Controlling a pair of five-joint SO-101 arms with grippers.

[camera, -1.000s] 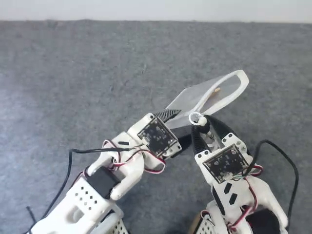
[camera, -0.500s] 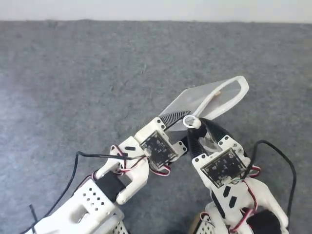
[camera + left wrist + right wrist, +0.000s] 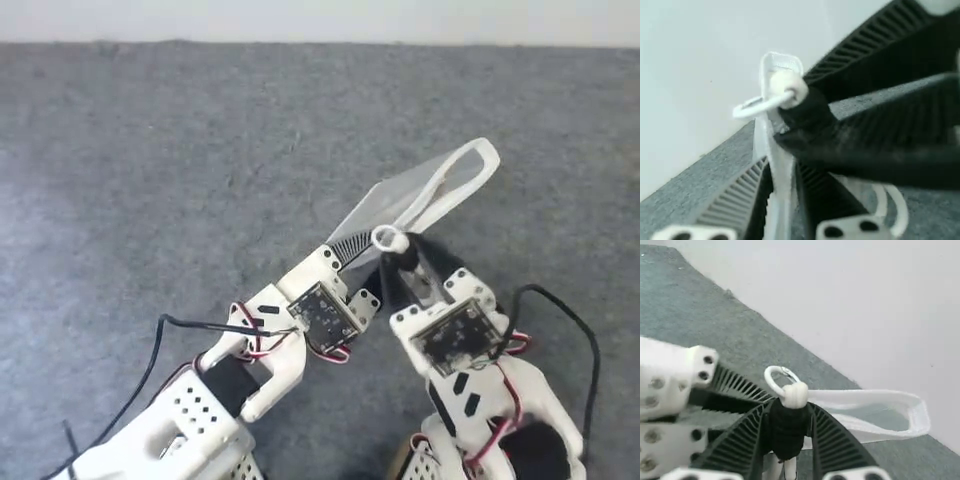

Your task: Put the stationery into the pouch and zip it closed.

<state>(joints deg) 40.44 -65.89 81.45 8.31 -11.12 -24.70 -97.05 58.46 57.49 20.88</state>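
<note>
A translucent white pouch (image 3: 432, 192) is held up off the grey table, its far end pointing up and away from the arms. My left gripper (image 3: 352, 244) is shut on the pouch's near edge (image 3: 774, 160), which sits pinched between its ribbed fingers (image 3: 826, 196). Right beside it, my right gripper (image 3: 402, 262) is shut on the zipper pull (image 3: 787, 426), a black tab with a white bead and a ring (image 3: 777, 378). The two grippers nearly touch. In the right wrist view the pouch (image 3: 875, 412) stretches away behind the pull. I cannot make out what lies inside it.
Grey carpet-like table surface (image 3: 150, 170) spreads around the arms, bounded by a pale wall (image 3: 320, 20) at the far edge. A black cable (image 3: 565, 320) loops beside the right arm, and another (image 3: 150, 360) runs by the left arm.
The left gripper has closed on the pouch's near edge. The right gripper has shifted left with the zipper pull, and the pouch's far end has swung slightly up and left.
</note>
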